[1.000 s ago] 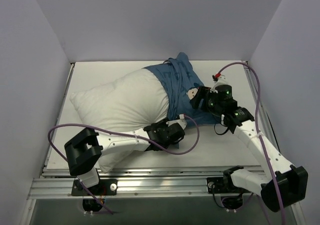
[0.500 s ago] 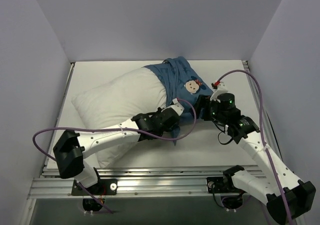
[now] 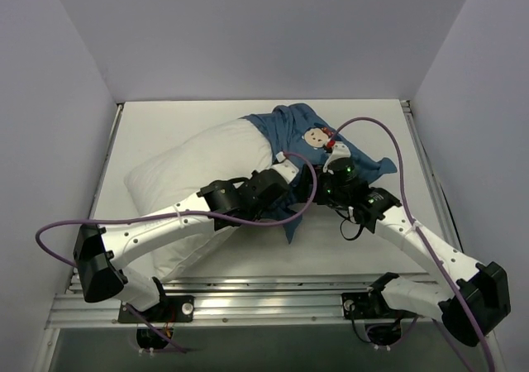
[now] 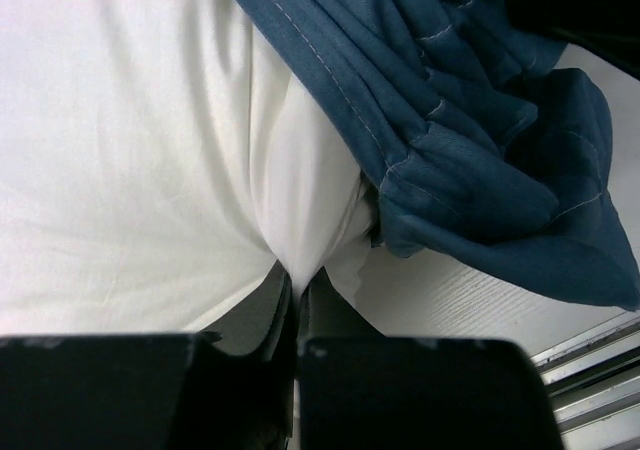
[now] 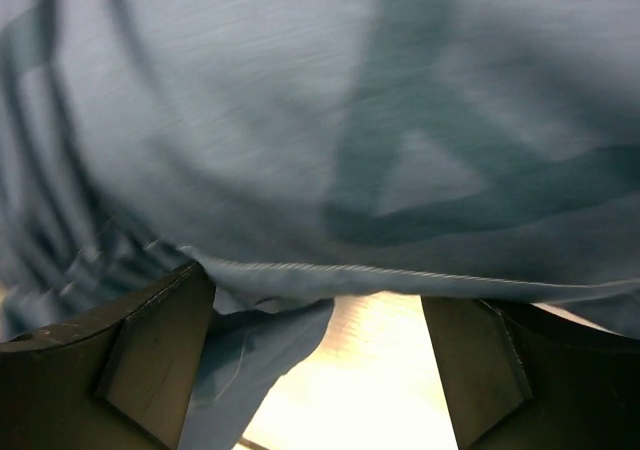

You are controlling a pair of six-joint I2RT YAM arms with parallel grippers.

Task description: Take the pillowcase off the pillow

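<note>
The left claw (image 4: pixel 297 282) was pinched shut on the white pillow (image 3: pixel 194 161), seemingly to anchor it, while the right claw (image 5: pixel 312 300) stood apart at the pillowcase (image 3: pixel 289 128) bunched centre-right of the overhead frame.

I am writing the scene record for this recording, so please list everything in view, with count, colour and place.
pillow: one, white, left-centre of the table, right end inside the pillowcase
pillowcase: one, dark blue with a cartoon face, bunched over the pillow's right end
table: one, white, under everything
cables: two, purple, one looping along each arm
left fingers: one pair, black, shut on a pillow fold
right fingers: one pair, black, wide apart at the pillowcase's hem
</note>
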